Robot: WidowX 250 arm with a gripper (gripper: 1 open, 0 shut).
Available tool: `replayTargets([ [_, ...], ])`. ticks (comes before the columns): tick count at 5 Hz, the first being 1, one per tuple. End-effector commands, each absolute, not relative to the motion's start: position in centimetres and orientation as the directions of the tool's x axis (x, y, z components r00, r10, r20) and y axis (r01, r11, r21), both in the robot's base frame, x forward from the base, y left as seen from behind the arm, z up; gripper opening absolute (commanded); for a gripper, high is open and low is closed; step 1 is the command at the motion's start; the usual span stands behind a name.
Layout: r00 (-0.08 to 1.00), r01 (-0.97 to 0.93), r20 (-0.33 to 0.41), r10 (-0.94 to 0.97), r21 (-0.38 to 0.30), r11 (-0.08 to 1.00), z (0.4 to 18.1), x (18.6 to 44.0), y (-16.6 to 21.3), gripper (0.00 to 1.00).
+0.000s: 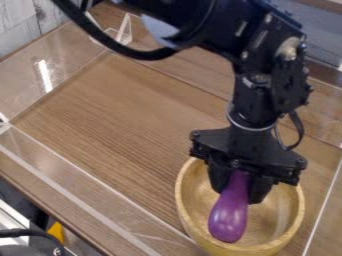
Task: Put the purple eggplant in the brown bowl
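The purple eggplant (229,213) hangs nearly upright inside the brown bowl (189,193), fat end down and close to the bowl's floor. I cannot tell whether it touches the wood. My black gripper (241,184) points straight down over the bowl, and its fingers are shut on the eggplant's narrow upper end. The bowl sits at the front right of the wooden table, partly hidden behind the gripper and arm.
Clear acrylic walls (80,215) fence the wood-grain tabletop (120,110) at the front, left and back. The black arm (201,25) reaches in from the top of the view. A dark object with a yellow part (51,236) sits outside the front wall.
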State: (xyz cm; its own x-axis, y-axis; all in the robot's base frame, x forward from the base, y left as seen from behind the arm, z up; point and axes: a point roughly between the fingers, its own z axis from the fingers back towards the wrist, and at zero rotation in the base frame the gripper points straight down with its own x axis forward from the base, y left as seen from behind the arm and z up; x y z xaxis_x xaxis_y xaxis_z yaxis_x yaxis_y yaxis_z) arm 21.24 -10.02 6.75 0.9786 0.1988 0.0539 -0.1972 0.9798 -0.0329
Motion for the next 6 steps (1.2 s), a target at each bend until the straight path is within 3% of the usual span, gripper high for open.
replayTargets([
  [1,0.978,-0.186,0.081,0.190,-0.046,0.981,6.8,21.9,-10.4,0.00],
  [6,0.972,-0.215,0.085,0.217,-0.035,0.976,6.6,22.9,-8.6,0.00],
])
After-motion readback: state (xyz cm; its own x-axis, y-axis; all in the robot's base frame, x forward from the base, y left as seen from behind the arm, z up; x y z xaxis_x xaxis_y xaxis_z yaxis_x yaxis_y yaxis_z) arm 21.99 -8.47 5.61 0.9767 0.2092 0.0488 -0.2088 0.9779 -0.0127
